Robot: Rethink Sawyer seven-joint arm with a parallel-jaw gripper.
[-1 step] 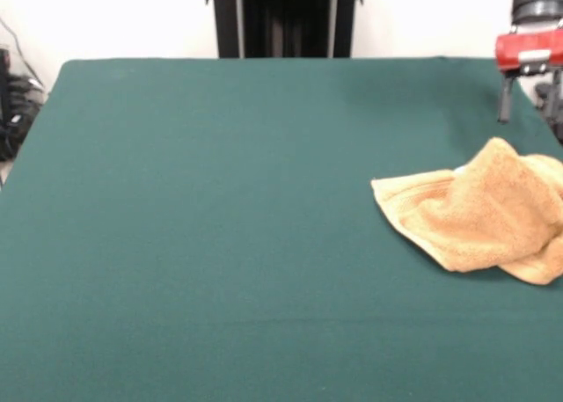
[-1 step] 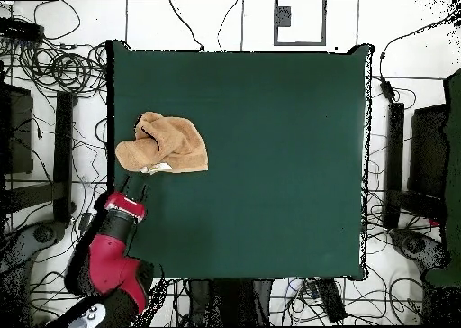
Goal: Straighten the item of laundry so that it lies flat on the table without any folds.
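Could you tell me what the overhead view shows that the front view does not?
Only the overhead view shows the whole towel, the red arm behind the gripper, and cables on the floor. Only the front view shows the towel's raised peak and the black pedestal. Both show the towel crumpled near one table edge, with the open gripper apart from it.
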